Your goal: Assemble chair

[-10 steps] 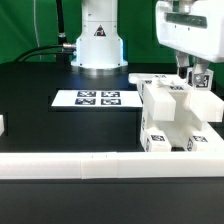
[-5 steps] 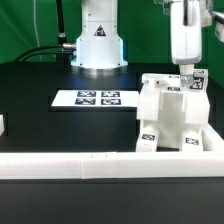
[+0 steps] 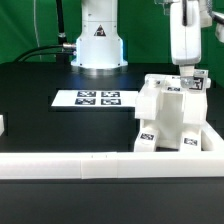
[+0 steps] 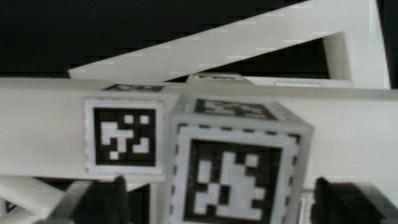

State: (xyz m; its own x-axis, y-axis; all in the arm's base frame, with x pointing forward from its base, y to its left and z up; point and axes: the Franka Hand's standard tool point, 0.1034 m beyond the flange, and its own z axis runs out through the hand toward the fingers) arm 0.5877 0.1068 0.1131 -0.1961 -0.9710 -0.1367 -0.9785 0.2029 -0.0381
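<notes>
The partly built chair (image 3: 170, 115), white blocky pieces with black-and-white tags, stands at the exterior view's right, just behind the border rail. My gripper (image 3: 193, 82) hangs straight down over its top rear part. In the wrist view a tagged white post (image 4: 240, 165) stands between the jaws of the gripper (image 4: 226, 205). One dark finger (image 4: 103, 200) shows on each side of the post, with a narrow gap between finger and post. The jaws are open and hold nothing. Behind the post runs a white cross-braced chair side (image 4: 214, 60).
The marker board (image 3: 100, 98) lies flat in the middle of the black table. A long low white border rail (image 3: 90, 163) runs along the front. The arm's base (image 3: 98, 45) stands at the back. A small white piece (image 3: 2, 125) shows at the left edge.
The gripper shifted a little toward the exterior view's left together with the chair part it was shut on. Its jaws have now spread and let go.
</notes>
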